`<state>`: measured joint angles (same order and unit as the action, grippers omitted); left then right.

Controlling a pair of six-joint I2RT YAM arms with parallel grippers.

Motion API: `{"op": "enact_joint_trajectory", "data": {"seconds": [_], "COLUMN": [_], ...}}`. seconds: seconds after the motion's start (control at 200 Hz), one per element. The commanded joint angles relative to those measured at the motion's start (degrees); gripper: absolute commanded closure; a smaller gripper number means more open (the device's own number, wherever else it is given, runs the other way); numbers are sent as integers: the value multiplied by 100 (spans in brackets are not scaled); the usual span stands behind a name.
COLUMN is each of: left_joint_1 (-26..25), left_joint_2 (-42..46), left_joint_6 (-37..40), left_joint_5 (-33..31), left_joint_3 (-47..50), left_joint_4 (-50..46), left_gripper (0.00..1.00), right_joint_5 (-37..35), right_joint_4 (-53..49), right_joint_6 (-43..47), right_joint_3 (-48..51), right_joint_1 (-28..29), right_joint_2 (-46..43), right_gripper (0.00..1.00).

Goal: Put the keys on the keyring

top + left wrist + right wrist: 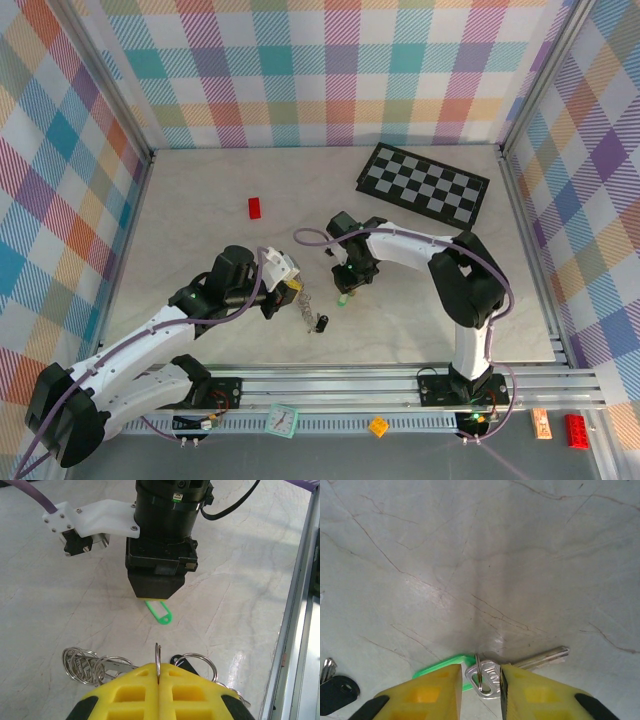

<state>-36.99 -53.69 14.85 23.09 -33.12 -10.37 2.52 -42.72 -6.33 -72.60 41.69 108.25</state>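
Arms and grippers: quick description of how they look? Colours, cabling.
The left arm and right arm have white links with black joint housings. A purple cable runs along each. The left gripper and right gripper have yellow fingers with rectangular recesses and black trim. Green lights glow on some joints.

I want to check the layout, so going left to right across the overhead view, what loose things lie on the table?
red brick → keyring → black key → green key → chequered board
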Motion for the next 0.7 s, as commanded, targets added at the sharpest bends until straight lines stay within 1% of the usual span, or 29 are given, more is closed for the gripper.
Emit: {"op": "enact_joint_trajectory", "data": {"seconds": [0.0,0.08,0.13,0.235,0.4,0.465,0.55,0.575,0.625,0.695], "left_joint_1": [-54,-54,-54,-54,-53,-53,-55,-54,-53,-54], "left_joint_2": [-14,-5,-14,-10,7,7,0,-5,-7,-6], "left_joint_6": [108,114,116,115,123,130,127,132,134,132], "left_joint_5": [117,125,125,134,125,117,117,117,117,112], "left_joint_3": [-212,-220,-221,-232,-247,-243,-241,-247,-247,-249], "left_joint_4": [79,70,62,55,26,33,43,44,39,27], "left_gripper": [100,100,100,100,100,100,100,100,100,100], "right_joint_5": [132,160,169,174,187,161,156,141,110,88], "right_joint_4": [-235,-228,-232,-260,-282,-281,-264,-263,-271,-281], "right_joint_6": [123,134,136,158,180,167,167,167,158,163], "right_joint_3": [-212,-228,-235,-263,-241,-206,-162,-162,-173,-217], "right_joint_1": [23,23,23,23,24,24,23,23,23,22], "right_joint_2": [107,127,127,135,59,13,10,33,82,151], "right_gripper": [78,80,84,88,98,100,98,96,85,81]}}
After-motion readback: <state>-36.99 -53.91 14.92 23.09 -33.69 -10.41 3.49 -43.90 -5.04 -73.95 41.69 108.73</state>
